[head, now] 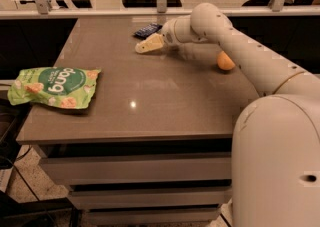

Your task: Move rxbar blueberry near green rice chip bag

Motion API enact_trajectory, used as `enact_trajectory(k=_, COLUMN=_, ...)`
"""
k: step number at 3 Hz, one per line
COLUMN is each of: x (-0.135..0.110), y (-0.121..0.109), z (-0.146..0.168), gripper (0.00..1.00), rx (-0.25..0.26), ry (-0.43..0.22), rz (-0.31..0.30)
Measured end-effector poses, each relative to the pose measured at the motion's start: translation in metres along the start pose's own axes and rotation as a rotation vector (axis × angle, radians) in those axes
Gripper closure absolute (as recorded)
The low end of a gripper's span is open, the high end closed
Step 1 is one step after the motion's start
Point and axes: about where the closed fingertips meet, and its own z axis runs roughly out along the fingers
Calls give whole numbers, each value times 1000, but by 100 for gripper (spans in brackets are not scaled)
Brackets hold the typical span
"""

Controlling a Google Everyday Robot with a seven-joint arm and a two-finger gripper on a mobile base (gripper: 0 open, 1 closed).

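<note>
Barely begun imo: snack bar (146,30) lies at far edge of surface (150,101), well apart from chip bag (54,87) at front left; pincer (142,47) just beside bar, can't tell if wide or narrow; grab & carry not yet done

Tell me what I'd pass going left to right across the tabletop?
Chip bag → gripper, low over the far side of the table, with the blue bar just behind it → orange.
</note>
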Motion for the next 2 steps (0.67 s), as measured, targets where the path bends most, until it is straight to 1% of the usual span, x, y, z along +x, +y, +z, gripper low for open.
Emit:
enact_trajectory(k=1, x=-21, y=-1, z=-16, gripper=0, rx=1, ry=-70, rz=22)
enact_trajectory(k=2, x=-44, y=-4, z=-37, gripper=0, rx=25, ry=-125, rz=19)
